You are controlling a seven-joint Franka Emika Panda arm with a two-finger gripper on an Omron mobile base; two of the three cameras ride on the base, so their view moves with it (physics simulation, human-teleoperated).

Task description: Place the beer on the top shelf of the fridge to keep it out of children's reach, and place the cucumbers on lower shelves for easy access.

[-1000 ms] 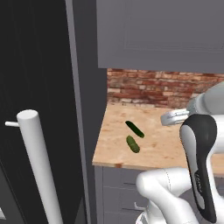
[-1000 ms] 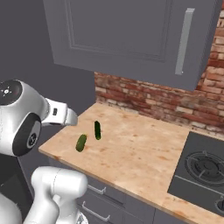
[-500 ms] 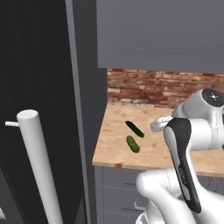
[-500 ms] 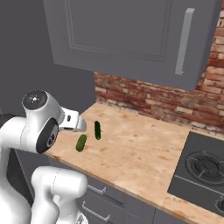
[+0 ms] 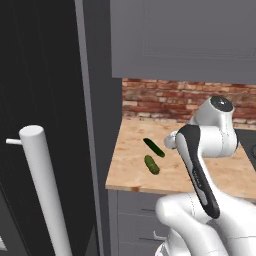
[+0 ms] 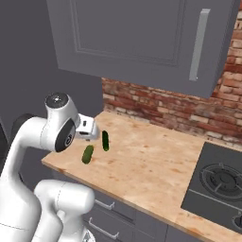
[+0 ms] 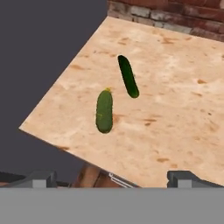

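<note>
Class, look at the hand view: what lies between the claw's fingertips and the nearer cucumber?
Only bare wooden counter and its front edge separate the claw from the nearer cucumber; nothing else lies there.

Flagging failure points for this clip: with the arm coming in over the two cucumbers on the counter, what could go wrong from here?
1. The cucumbers lie close together, angled differently; the open gripper may nudge one while closing on the other.
2. The nearer one sits close to the counter edge and could roll off if bumped.
3. The fridge wall stands right beside the counter, so carrying a cucumber across could clip it.
</note>
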